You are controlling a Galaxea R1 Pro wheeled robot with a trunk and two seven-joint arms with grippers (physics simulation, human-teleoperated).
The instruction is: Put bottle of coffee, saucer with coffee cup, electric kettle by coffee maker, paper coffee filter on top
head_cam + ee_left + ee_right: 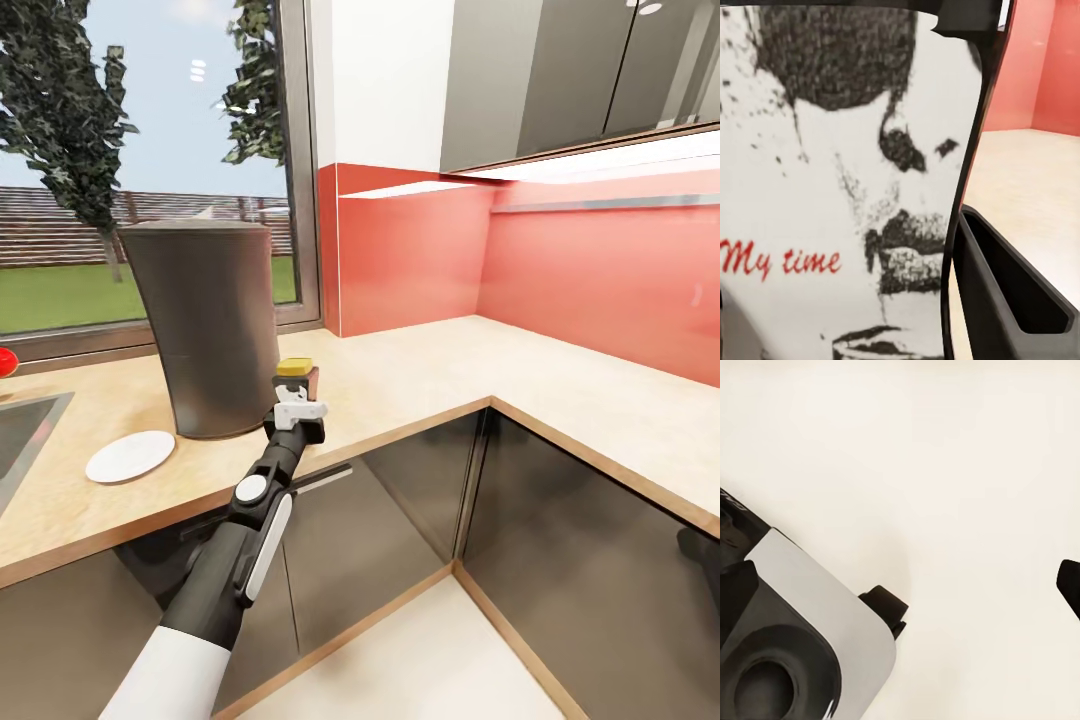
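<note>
Tan countertop (420, 375) lies bare rightward; left tool (297, 400) clamps bottle of coffee (297, 377) beside coffee maker (210, 325).

walls: red glossy backsplash (600, 280), white above | cabinets: grey wall units (580, 80) with lit underside, dark glossy base doors (590, 590) | window (150, 150): trees, lawn, fence, daylight | floor (420, 660): pale cream

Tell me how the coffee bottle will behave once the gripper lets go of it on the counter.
The bottle of coffee looks short and squat, so it probably stands steady. Its label looks smooth, so it may slip. The left gripper appears closed on it.
</note>
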